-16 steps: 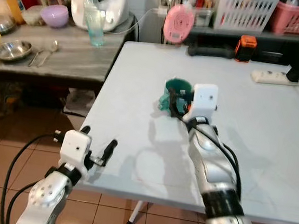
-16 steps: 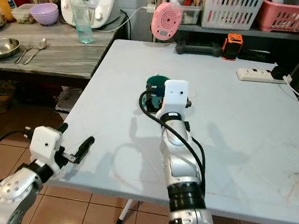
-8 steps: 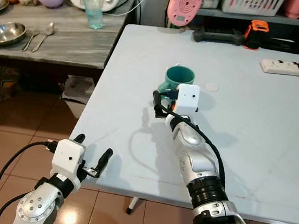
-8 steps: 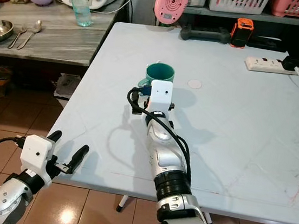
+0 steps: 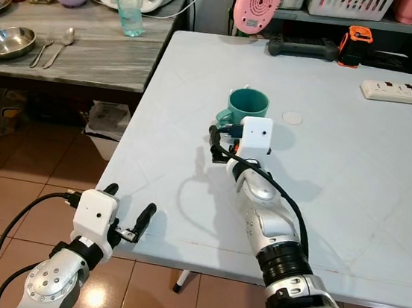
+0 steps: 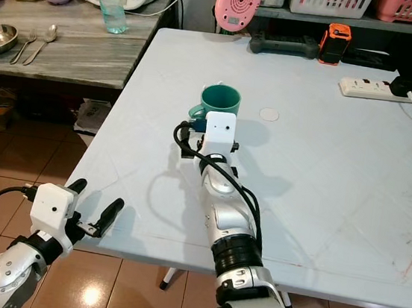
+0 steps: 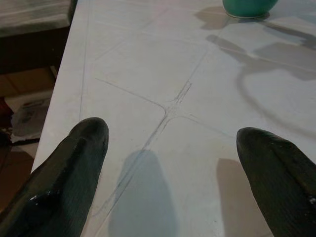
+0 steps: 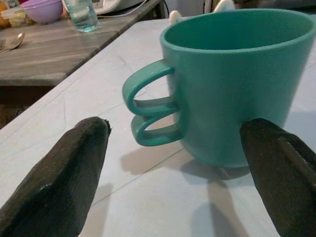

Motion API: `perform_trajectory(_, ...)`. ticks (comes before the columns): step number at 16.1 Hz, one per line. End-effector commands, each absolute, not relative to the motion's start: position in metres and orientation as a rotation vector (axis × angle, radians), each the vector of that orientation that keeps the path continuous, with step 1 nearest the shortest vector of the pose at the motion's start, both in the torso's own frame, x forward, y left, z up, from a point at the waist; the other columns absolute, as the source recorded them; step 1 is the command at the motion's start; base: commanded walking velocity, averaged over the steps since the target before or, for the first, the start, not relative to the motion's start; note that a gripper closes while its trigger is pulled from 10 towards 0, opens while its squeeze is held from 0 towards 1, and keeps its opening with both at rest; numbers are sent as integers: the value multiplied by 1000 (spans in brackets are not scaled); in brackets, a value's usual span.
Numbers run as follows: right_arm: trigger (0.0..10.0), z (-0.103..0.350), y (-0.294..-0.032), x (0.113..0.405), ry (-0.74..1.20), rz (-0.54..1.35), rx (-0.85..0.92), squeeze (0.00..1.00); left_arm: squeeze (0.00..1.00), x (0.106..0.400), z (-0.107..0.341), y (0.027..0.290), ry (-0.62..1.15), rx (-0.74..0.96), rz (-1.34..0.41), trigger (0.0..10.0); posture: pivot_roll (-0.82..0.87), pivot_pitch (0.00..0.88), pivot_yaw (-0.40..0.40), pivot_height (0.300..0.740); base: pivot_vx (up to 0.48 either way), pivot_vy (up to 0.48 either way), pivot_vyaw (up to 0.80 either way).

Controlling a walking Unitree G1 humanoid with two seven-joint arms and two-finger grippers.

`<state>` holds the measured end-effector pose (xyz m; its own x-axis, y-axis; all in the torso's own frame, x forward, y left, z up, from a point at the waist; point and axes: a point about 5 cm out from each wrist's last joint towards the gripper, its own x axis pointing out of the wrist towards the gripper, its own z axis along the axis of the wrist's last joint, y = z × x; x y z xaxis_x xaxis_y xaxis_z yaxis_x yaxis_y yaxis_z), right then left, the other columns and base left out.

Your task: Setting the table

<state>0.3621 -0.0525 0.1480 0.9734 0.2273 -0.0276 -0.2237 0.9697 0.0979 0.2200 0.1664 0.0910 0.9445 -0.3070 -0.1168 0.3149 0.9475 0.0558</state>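
A green mug (image 8: 232, 84) stands upright on the white desk (image 5: 355, 165), handle toward the robot's left. The right pincer (image 8: 177, 173) sits just short of it — fingers spread wide, touching nothing. The left pincer (image 7: 173, 168) hovers at the desk's near edge, also open.
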Motion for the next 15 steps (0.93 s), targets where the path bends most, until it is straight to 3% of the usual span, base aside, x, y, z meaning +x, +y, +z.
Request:
perform_trajectory(1, 10000, 148, -61, 361, 24, 200, 90, 0, 0, 221, 94, 166, 101, 78, -321, 10000, 120, 121, 56, 740, 0, 0, 0)
perform_trajectory(5, 10000, 146, -113, 369, 14, 60, 49, 0, 0, 226, 95, 165, 95, 79, -334, 10000, 107, 112, 69, 740, 0, 0, 0)
perform_trajectory(9, 10000, 150, -136, 374, 9, -3, 41, 0, 0, 228, 95, 167, 95, 86, -334, 10000, 112, 103, 78, 740, 0, 0, 0)
perform_trajectory(15, 10000, 178, -119, 373, -97, 181, -39, 0, 0, 232, 97, 165, 72, 83, -308, 10000, 107, 87, 66, 740, 0, 0, 0)
